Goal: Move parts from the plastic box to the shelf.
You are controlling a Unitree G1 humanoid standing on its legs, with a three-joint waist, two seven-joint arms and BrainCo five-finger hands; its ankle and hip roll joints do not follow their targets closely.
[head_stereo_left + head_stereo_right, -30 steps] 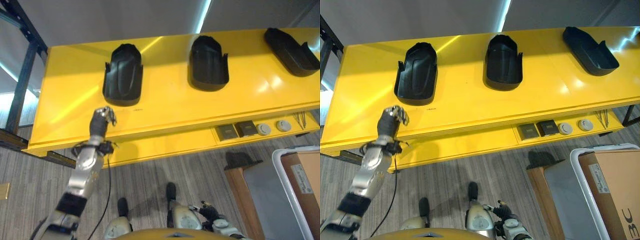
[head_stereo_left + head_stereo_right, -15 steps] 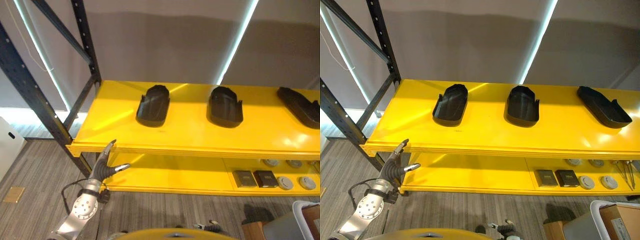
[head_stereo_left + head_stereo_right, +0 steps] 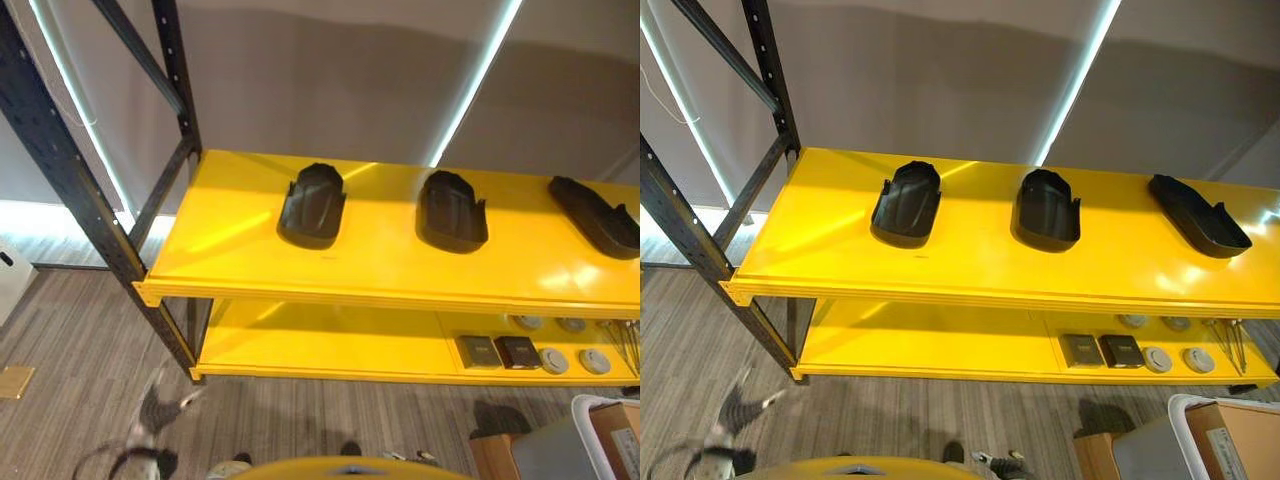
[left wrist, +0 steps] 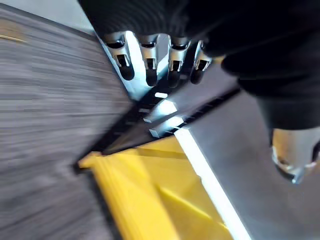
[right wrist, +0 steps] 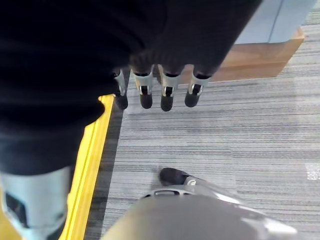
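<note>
Three black parts are seen lying on the top board of the yellow shelf (image 3: 330, 265): the left part (image 3: 312, 205), the middle part (image 3: 452, 211) and the right part (image 3: 595, 215), spaced well apart in a row. Small items (image 3: 497, 351) are noted on the lower board, below the right part. A plastic box (image 3: 1160, 450) with a cardboard carton (image 3: 1237, 440) stands on the floor in front of the shelf's right half. The left hand (image 4: 165, 45) is moving fast below the shelf's left corner, fingers (image 4: 150, 70) relaxed and empty. The right hand (image 5: 150, 65) hangs over the floor beside the shelf edge, fingers straight, nothing held.
</note>
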